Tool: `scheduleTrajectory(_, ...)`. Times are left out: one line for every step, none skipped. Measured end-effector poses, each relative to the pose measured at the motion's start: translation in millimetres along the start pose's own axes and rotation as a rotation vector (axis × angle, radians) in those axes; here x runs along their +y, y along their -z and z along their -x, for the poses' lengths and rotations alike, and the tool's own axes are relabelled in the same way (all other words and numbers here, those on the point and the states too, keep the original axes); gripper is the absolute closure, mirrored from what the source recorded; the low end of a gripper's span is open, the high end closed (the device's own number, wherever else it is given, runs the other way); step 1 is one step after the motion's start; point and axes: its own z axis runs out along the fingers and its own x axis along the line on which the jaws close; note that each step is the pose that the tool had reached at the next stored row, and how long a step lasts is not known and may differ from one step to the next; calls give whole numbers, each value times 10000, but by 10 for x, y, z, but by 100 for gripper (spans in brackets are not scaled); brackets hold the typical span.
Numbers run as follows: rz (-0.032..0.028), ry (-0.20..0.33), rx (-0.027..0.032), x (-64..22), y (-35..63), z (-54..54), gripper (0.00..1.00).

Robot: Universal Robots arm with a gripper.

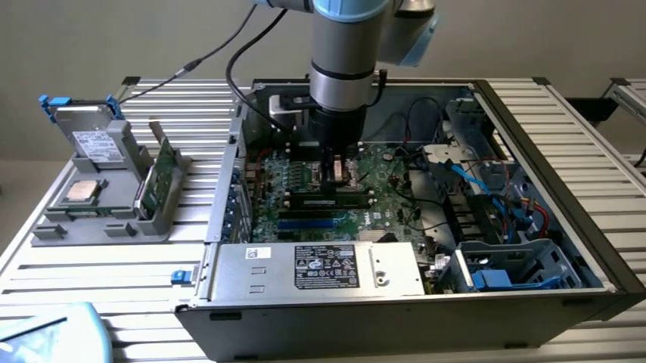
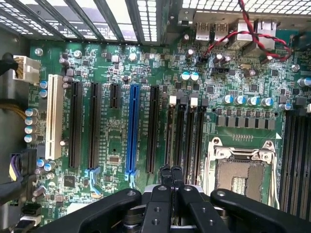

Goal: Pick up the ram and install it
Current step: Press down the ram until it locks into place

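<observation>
In the exterior view the ram, a slim green stick with dark chips, stands along a black slot on the motherboard inside the open computer case. My gripper hangs just above the board, right over the ram. In the wrist view the gripper has its two black fingertips pressed together with nothing between them. They sit over the middle of the black memory slots.
A silver power supply fills the case's front. Blue and red cables lie at the exterior view's right. A grey holder at the exterior view's left carries a broader green card, a processor and a drive. The CPU socket lies beside the slots.
</observation>
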Motion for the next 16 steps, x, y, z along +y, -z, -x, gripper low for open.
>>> scheduleTrajectory(0,0,0,-1,-13,0,89)
scheduleTrajectory(0,0,-1,-1,-26,1,89)
scheduleTrajectory(0,0,0,-2,-40,1,89)
scheduleTrajectory(0,-1,0,-2,-51,2,89)
scheduleTrajectory(1,-2,0,-2,-59,6,89)
scheduleTrajectory(2,-3,3,-1,-61,10,89)
scheduleTrajectory(2,-1,3,-1,-62,11,89)
scheduleTrajectory(0,0,3,0,-62,14,89)
scheduleTrajectory(0,-1,1,2,-63,16,89)
scheduleTrajectory(-1,-1,2,5,-66,18,89)
scheduleTrajectory(-3,-1,4,8,-71,20,89)
scheduleTrajectory(-4,-1,7,12,-77,22,89)
scheduleTrajectory(-5,0,7,15,-81,24,89)
scheduleTrajectory(-5,-1,7,18,-84,25,89)
scheduleTrajectory(-6,0,7,19,-86,24,89)
scheduleTrajectory(-7,0,5,20,-88,25,89)
